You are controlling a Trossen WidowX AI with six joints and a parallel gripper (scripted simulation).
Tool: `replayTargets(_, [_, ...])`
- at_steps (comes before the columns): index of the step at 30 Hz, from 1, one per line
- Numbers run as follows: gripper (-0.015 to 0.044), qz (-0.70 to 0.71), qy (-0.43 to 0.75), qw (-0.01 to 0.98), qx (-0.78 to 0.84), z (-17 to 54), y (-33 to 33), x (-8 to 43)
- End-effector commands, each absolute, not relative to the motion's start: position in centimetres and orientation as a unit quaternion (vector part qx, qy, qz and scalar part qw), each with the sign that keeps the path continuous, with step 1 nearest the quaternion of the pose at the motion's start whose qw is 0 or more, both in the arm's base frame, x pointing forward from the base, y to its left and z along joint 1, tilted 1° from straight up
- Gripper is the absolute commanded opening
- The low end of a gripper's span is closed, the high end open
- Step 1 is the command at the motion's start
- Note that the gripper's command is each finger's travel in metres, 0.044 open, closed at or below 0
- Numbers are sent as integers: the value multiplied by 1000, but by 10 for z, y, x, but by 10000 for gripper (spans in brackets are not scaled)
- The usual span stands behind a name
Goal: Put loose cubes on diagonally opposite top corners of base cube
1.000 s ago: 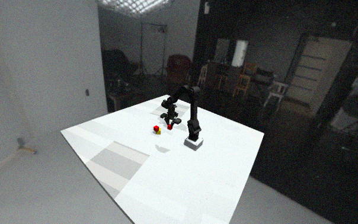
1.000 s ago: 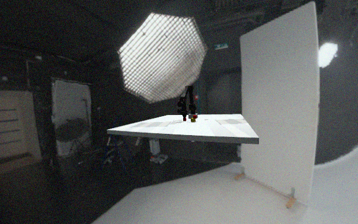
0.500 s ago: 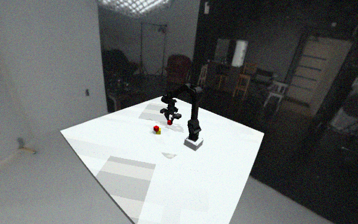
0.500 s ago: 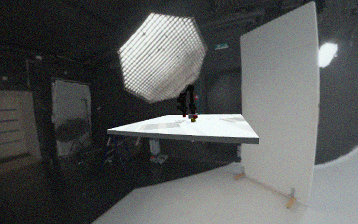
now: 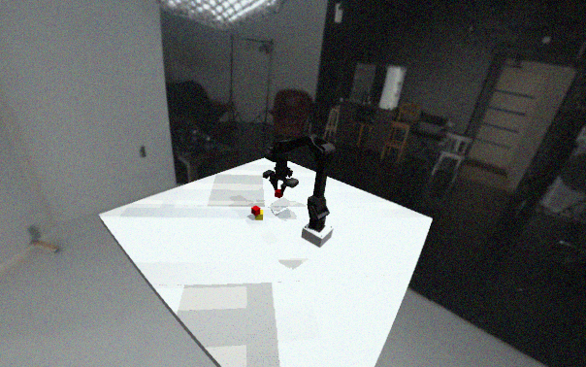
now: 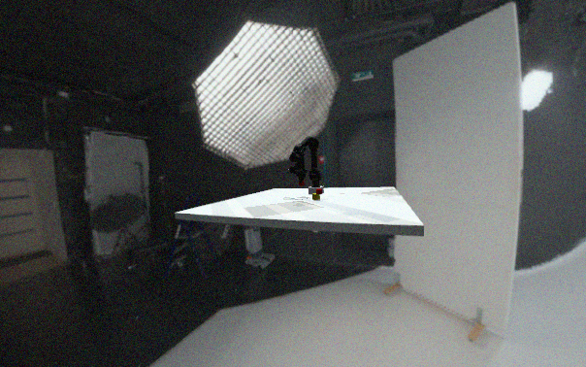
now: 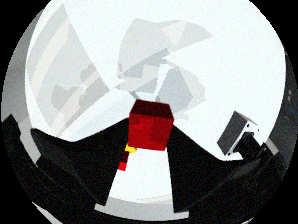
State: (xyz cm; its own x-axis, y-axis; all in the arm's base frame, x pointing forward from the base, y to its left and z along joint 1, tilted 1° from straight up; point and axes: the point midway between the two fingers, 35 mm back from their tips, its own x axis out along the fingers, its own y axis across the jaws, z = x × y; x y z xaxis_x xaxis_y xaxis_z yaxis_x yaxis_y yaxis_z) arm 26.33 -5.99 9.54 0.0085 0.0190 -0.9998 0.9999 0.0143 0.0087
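Observation:
My gripper [image 5: 278, 191] [image 6: 301, 182] [image 7: 151, 125] is shut on a red cube [image 5: 278, 194] [image 6: 301, 183] [image 7: 150, 134] and holds it above the table. The yellow base cube [image 5: 260, 216] [image 6: 316, 197] stands on the table, lower and to the left of the gripper in the top view. The other red cube [image 5: 255, 210] [image 6: 319, 191] sits on top of it, offset toward one corner. In the wrist view, small parts of the yellow cube [image 7: 130, 148] and that red cube [image 7: 122, 166] show beside the left finger, which hides the rest.
The white table [image 5: 233, 252] [image 6: 340, 216] carries the arm's grey base block [image 5: 317, 236] [image 7: 233, 134], to the right of the cubes in the top view. Grey shadows and reflections lie across the table top.

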Motion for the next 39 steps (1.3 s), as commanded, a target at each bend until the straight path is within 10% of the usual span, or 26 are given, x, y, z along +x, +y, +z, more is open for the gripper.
replayTargets(1, [105, -487, 502, 506, 506, 105, -60, 264])
replayTargets(39, [105, -48, 696, 713, 63, 106, -19, 284])
